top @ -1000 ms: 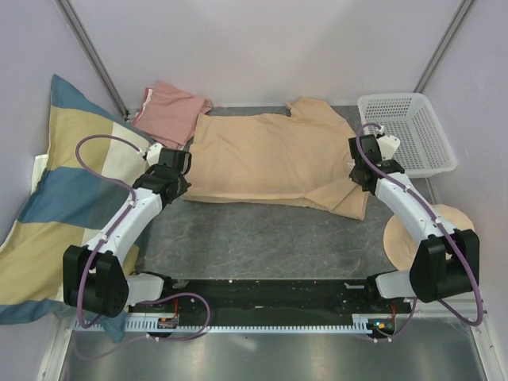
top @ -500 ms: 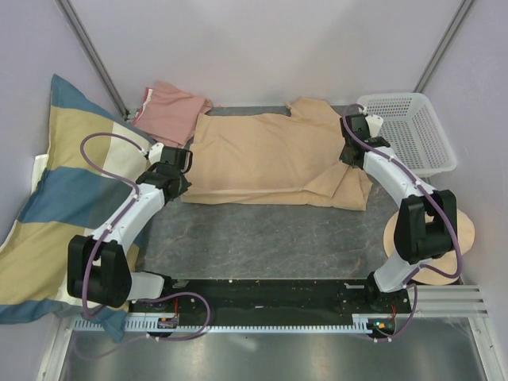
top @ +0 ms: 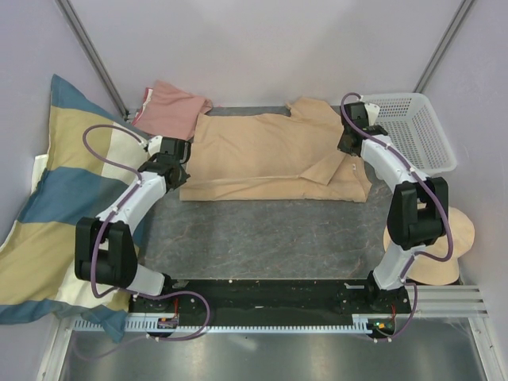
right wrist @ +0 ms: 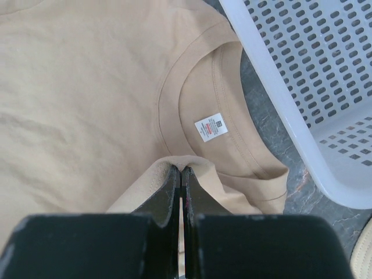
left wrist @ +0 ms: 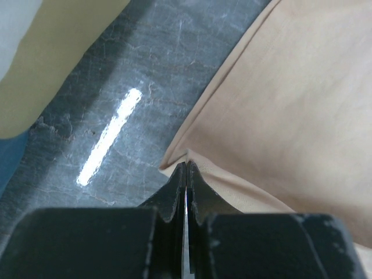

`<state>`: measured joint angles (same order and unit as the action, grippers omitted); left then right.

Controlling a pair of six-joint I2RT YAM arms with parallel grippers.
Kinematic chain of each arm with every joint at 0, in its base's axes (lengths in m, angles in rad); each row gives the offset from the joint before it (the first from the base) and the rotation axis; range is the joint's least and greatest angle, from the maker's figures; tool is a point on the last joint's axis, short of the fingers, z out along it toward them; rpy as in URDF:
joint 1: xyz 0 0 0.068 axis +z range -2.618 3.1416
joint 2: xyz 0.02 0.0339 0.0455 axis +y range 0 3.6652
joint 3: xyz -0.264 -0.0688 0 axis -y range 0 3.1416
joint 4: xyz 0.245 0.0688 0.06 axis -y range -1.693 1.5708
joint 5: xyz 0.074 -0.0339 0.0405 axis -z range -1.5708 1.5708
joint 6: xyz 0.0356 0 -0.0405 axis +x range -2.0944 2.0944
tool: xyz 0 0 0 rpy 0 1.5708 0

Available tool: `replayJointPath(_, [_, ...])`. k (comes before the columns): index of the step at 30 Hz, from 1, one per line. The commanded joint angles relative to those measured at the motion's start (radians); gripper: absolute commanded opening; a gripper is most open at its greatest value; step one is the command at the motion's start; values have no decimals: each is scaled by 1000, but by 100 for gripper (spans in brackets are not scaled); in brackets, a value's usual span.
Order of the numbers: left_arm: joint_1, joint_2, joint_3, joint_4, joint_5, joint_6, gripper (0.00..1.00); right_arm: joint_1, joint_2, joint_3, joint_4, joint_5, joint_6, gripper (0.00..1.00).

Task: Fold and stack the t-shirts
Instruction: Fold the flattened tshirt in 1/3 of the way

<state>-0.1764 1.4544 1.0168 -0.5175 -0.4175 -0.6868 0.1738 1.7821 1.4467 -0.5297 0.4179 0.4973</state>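
Observation:
The tan t-shirt (top: 262, 155) lies across the back of the dark table (top: 262, 234), its near part doubled back over itself. My left gripper (top: 182, 175) is shut on the shirt's left hem corner; the left wrist view shows the closed tips (left wrist: 186, 165) pinching the tan edge (left wrist: 290, 87). At the right end, my right gripper (top: 347, 152) is shut on a raised fold of the same shirt (right wrist: 75, 87), just short of the collar and its white neck label (right wrist: 210, 127). The salmon-pink t-shirt (top: 171, 107) sits crumpled at the back left, apart from both grippers.
A white plastic basket (top: 409, 131) stands at the back right, close to my right gripper, with its wall (right wrist: 325, 87) beside the collar. The striped pillow (top: 63, 198) leans along the left side. A round beige hat-like thing (top: 448, 246) lies behind the right arm.
Both grippers have moved away from the arm bases with the tan shirt's near edge in them. The right one has travelled furthest, up to the collar, folding the right part over.

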Motion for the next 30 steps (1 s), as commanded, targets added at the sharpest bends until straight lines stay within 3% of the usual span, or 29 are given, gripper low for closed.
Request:
replayJointPath(1, [17,32,74,39,-38,35,2,-19,30,73,23,-16,-25,0])
replayJointPath(16, [17,147,137,57,-30,43,2,-43,140,169,16,-54,-28,0])
replayJointPath(30, [17,328,305,100,-24,104,2,-62,132,146,16,-30,-22,0])
